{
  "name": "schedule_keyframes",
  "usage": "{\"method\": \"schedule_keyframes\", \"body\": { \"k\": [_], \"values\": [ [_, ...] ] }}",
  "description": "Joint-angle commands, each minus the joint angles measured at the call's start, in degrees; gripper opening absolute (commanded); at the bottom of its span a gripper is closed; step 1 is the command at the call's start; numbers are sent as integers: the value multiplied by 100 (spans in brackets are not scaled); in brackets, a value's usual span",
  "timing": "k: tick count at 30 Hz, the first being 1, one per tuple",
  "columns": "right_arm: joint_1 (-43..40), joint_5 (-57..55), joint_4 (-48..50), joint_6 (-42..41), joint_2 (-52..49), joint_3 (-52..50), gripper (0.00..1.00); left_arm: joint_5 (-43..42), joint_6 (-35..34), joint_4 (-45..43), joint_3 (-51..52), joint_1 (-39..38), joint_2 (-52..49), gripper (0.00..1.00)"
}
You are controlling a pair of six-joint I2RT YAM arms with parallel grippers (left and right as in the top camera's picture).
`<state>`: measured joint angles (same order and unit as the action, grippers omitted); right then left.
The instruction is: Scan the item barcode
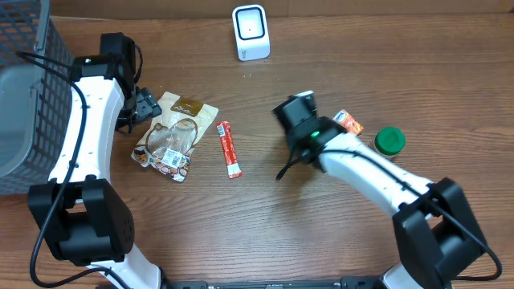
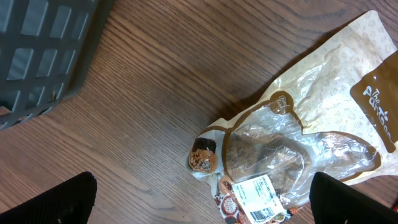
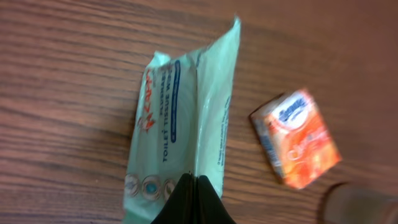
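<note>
Pale green and soft, the flat plastic pack of wipes (image 3: 180,124) sits right of the middle of the brown wooden table (image 1: 265,225). The right gripper (image 3: 194,186) has its two black fingers squeezed tight on one end of the pack. From above the pack is hidden under that gripper, and I cannot tell if it is off the table. A small orange box (image 3: 298,138) lies just beside the pack, on its right. A round green lid (image 1: 389,141) sits a bit more to the right. The little white scanner box (image 1: 250,32) stands at the far edge of the table, well apart from the pack. On the left side, the left gripper (image 1: 146,104) is spread wide and holds nothing. It hangs just left of a tan see-through snack bag (image 2: 292,149), near a grey plastic basket (image 2: 43,56). A thin red stick packet (image 1: 230,149) lies to the right of the bag.
</note>
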<state>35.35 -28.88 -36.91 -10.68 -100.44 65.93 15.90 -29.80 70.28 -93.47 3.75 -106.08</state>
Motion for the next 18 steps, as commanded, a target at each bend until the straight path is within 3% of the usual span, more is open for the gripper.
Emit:
{"method": "schedule_keyframes", "body": {
  "k": [1,11,14,16,18],
  "values": [
    [529,-1460,28,428,136,138,4,61,4,-7,-98,-35,46,100],
    [1335,-1499,87,304,76,76,4,59,4,-7,-98,-39,46,100],
    [1287,-1073,101,-345,72,79,6,59,2,-7,-98,-39,46,100],
    [1161,-470,208,-542,72,79,30,59,2,-7,-98,-39,46,100],
    [857,92,518,-1032,61,79,38,61,2,-7,-98,-39,46,100]
  ]
}}
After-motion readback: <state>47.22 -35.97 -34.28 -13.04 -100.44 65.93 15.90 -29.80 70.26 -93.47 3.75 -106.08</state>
